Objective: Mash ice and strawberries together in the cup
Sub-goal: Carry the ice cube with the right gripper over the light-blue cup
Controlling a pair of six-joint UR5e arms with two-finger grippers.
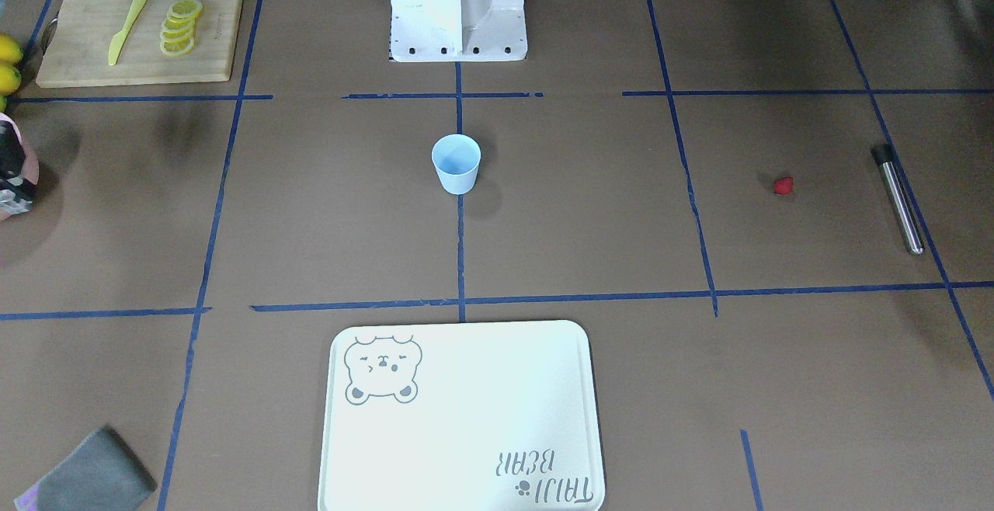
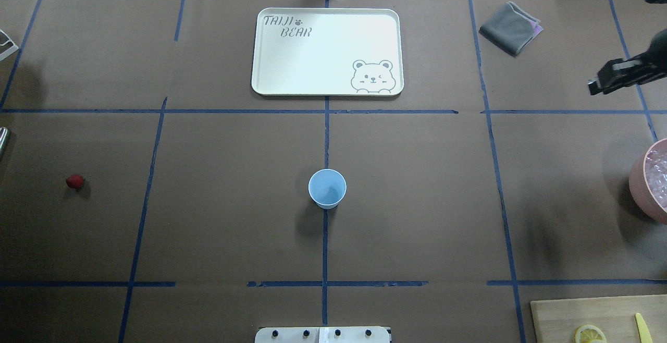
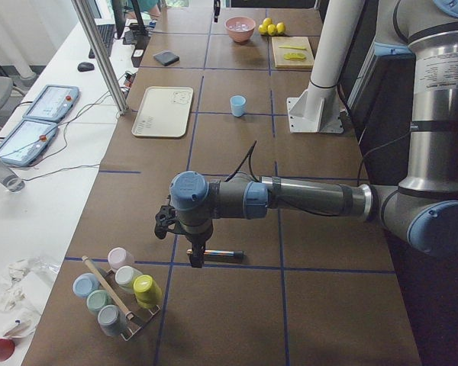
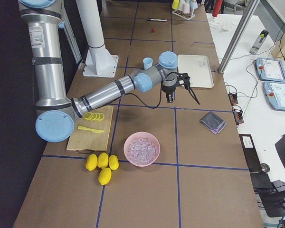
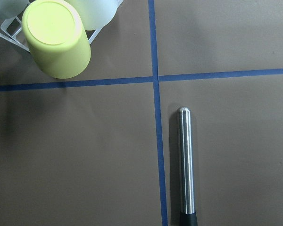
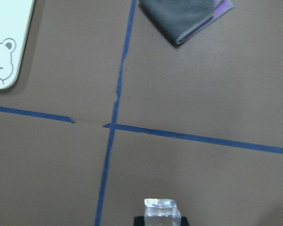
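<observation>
The light-blue cup (image 2: 327,188) stands upright at the table's middle, and nothing shows inside it. One red strawberry (image 2: 75,181) lies on the table far to the robot's left. My right gripper (image 2: 594,87) hangs above the table at the far right, shut on a clear ice (image 6: 161,211) chunk that shows at the bottom of the right wrist view. My left gripper (image 3: 195,258) points down over a steel muddler (image 5: 186,162). It appears only in the exterior left view, so I cannot tell whether it is open or shut.
A pink bowl (image 4: 141,149) of ice sits at the right edge, beside several lemons (image 4: 102,164) and a cutting board (image 1: 140,33) with lemon slices and a yellow knife. A white bear tray (image 2: 327,51) and a grey cloth (image 2: 510,27) lie far across. A rack of cups (image 3: 118,293) stands at the left end.
</observation>
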